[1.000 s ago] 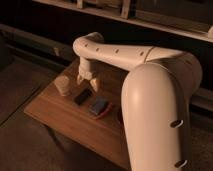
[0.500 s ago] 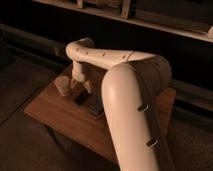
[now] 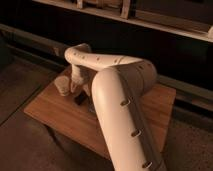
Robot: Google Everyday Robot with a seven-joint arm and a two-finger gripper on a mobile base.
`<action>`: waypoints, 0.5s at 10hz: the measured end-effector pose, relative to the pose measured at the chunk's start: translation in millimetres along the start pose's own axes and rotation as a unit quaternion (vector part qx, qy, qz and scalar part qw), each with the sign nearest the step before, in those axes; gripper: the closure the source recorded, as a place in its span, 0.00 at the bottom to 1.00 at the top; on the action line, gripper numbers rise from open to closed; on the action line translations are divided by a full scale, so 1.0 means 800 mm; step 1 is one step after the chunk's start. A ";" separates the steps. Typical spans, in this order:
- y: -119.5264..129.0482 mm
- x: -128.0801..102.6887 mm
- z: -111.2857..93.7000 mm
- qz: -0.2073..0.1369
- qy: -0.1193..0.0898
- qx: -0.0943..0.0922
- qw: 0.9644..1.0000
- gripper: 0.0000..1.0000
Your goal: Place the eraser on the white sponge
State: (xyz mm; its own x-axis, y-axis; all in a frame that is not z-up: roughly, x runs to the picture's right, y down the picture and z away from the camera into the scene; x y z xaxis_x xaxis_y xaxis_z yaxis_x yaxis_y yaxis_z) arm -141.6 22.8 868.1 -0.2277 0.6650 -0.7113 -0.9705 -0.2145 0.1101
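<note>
Dim shelving fills the top of the frame, and below it a wooden counter (image 3: 52,114) sits at the centre. The claw (image 3: 76,89) hangs left of centre, just above the eraser (image 3: 79,100), with its jaws spread wide and nothing in them. The eraser lies on the counter beside a beige cylinder (image 3: 62,86). The white sponge cannot be seen and is probably behind the big pale arm (image 3: 117,100) that crosses the middle of the frame. The main risk, as I judge it, is a descent slightly off line, so that one finger lands on the small block and pushes it away. A drift toward the left of the frame could also tip the cylinder. With the sponge out of view, the later placement could miss it
</note>
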 end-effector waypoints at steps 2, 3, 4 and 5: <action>0.002 -0.002 0.014 -0.001 0.010 0.000 1.000 0.35; 0.004 -0.001 0.020 -0.001 0.014 -0.001 1.000 0.35; 0.006 0.000 0.026 -0.004 0.017 -0.002 1.000 0.39; 0.010 0.000 0.030 -0.012 0.017 -0.007 1.000 0.50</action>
State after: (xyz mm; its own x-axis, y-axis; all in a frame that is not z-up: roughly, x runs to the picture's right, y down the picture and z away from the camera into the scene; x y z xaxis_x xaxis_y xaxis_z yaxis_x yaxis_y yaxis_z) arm -151.0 38.2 885.6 -0.2014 0.6461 -0.7362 -0.9743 -0.2093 0.0828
